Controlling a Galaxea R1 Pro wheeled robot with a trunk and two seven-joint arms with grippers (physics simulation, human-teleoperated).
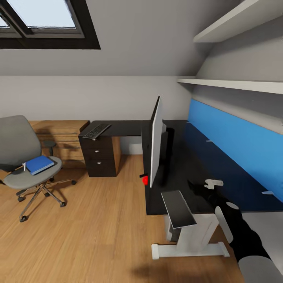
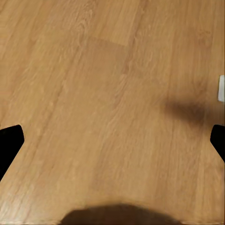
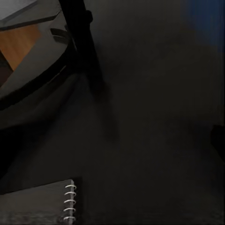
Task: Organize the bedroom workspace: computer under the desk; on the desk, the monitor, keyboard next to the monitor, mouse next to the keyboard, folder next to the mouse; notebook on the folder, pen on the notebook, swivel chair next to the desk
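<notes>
Fingertips (image 2: 10, 140) of the left gripper (image 2: 112, 145) sit at the two edges of the left wrist view, spread wide, with nothing between them but the wood floor (image 2: 108, 79) below. For the right gripper (image 1: 196, 188), reaching out over the desk (image 1: 188, 157) in the head view, I cannot tell how far its fingers are apart; the right wrist view is too dark, and only a dim shape at one edge hints at a finger. Beneath that gripper lies the black desk top, with the spiral-bound grey notebook (image 3: 40, 204) flat on it and the monitor's stand (image 3: 82, 37) rising close by. On the desk the monitor (image 1: 155, 142) stands upright, seen edge-on, a red dot at its lower corner. The notebook (image 1: 179, 208) lies at the desk's near edge, just on the near side of the monitor. The small light-coloured piece beside the right gripper is part of my own arm. Far along the desk's other wing, above the drawer unit (image 1: 99, 156), lies the keyboard (image 1: 96, 131). Well away from the desk, on the floor, stands the swivel chair (image 1: 29, 165), and the blue folder (image 1: 39, 164) lies on its seat. Behind the chair a light-wood dresser (image 1: 63, 137) stands against the wall.
</notes>
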